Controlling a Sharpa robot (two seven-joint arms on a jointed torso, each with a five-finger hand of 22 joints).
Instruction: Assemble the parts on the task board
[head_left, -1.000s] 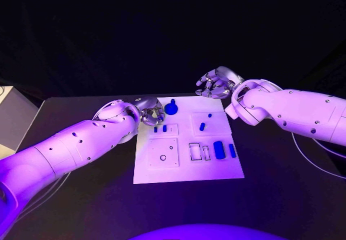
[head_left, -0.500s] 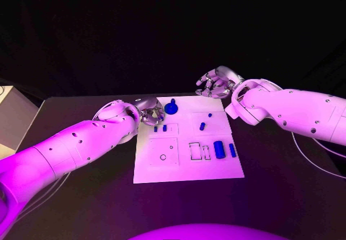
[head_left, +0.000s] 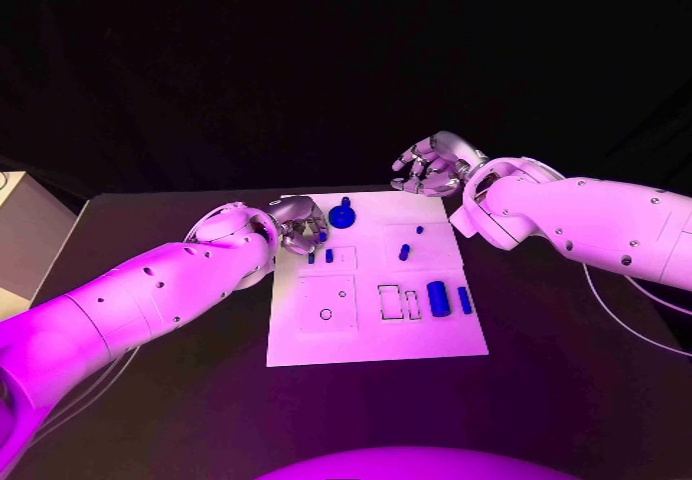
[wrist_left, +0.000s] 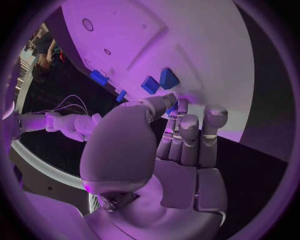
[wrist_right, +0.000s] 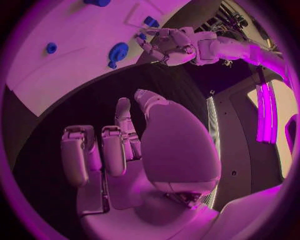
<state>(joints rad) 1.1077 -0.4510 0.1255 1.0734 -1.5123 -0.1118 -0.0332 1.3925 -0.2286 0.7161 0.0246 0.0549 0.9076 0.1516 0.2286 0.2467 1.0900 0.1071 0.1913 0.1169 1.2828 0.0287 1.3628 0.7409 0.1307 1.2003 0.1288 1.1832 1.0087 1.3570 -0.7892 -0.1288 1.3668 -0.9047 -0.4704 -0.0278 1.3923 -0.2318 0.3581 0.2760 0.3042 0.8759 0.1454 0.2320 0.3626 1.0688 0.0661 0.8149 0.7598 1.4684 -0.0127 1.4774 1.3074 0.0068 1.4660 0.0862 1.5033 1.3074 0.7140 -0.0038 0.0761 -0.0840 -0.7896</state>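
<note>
The white task board (head_left: 368, 325) lies mid-table. On it are a blue knob-shaped part (head_left: 343, 214), two small blue pegs (head_left: 329, 256) side by side, two small pieces (head_left: 405, 252) and two longer blue bars (head_left: 437, 298). My left hand (head_left: 300, 222) hovers at the board's far left corner, just left of the knob. In the left wrist view its thumb and a finger (wrist_left: 167, 102) pinch a small blue part (wrist_left: 172, 109) above the pegs (wrist_left: 150, 84). My right hand (head_left: 430, 165) hangs beyond the board's far edge, fingers loosely bent (wrist_right: 112, 147), palm empty.
A pale box (head_left: 22, 230) stands off the table's left edge. A thin cable (head_left: 620, 310) trails over the table on the right. The board's near half carries outlined recesses (head_left: 326, 303). From the right wrist, the left hand (wrist_right: 169, 45) is visible beside the knob (wrist_right: 117, 51).
</note>
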